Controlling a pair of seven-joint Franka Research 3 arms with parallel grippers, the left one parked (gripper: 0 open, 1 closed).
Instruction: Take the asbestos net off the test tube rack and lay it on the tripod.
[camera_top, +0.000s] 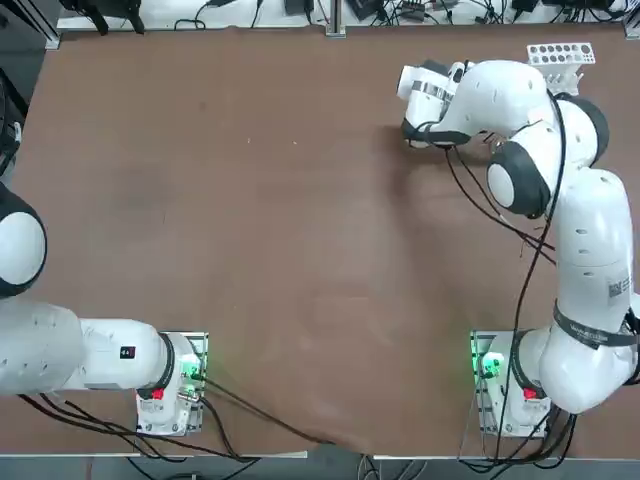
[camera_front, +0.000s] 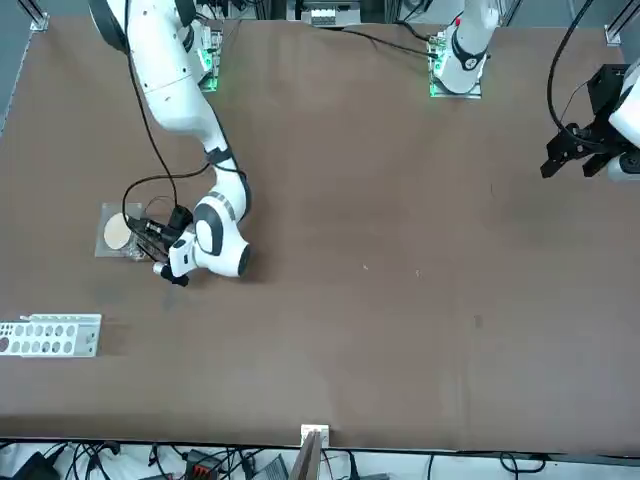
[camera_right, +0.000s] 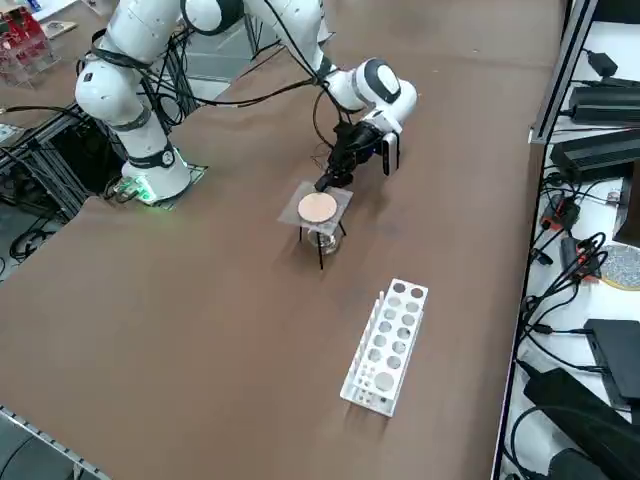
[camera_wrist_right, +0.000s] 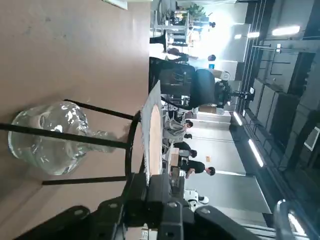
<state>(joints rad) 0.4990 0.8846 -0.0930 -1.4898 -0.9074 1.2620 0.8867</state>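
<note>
The right gripper (camera_right: 328, 180) is pinching one edge of the thin, light, stiff net (camera_right: 317, 208), lying atop the tripod (camera_right: 322, 240).

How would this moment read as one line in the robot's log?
net: on tripod | right gripper: shut on net edge | rack: empty, apart

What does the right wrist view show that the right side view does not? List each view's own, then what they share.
Only the right wrist view shows up close the right gripper closed on the edge of the asbestos net, and the glass burner plainly under the tripod ring. Only the right side view shows the test tube rack, bare and apart from the tripod, and the net's beige disc from above. Both show the net lying on the tripod with the gripper at its edge.
</note>
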